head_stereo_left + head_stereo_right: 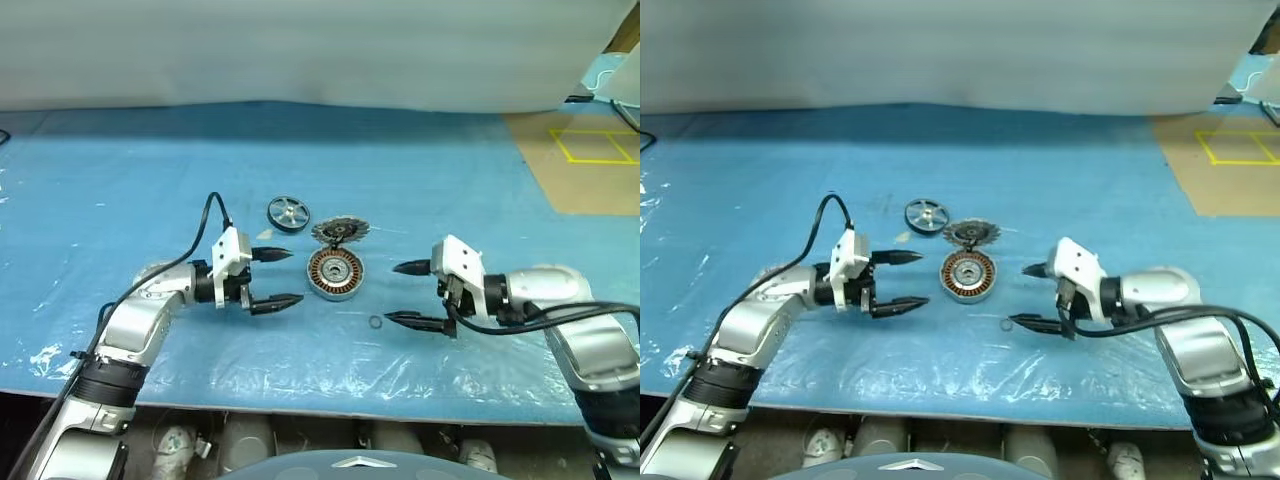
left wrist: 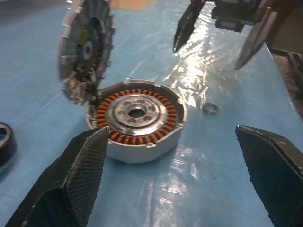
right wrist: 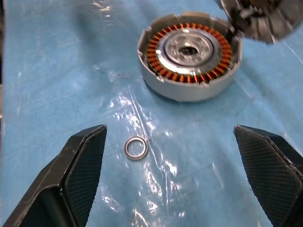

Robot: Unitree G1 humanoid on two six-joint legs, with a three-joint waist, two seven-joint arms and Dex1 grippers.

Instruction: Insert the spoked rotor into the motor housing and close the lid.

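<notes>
blue sheeting covers the work table, glossy and wrinkled toward the near edge; a pale wall runs behind it and a brown patch of floor with yellow tape lines lies at the far right.

items counted on the sheet: one motor housing, one lid, one spoked rotor, one small ring.

motor housing: one, resting flat near the table centre, open side up, the copper-brown winding ring and a shiny hub with a dark central hole exposed.

lid: one, joined to the housing's far edge, standing open and tilted back, toothed rim visible, dark inner face toward the camera.

spoked rotor: one, lying flat on the sheet beyond and to the left of the housing, near the lid but apart from it.

small metal ring: one, loose on the sheet in front and to the right of the housing, just beside the right gripper's lower fingertip.

left gripper: one, left of the housing, pointing at it, two black fingers spread wide, holding nothing.

right gripper: one, right of the housing, pointing toward it, two fingers spread wide, empty.
</notes>
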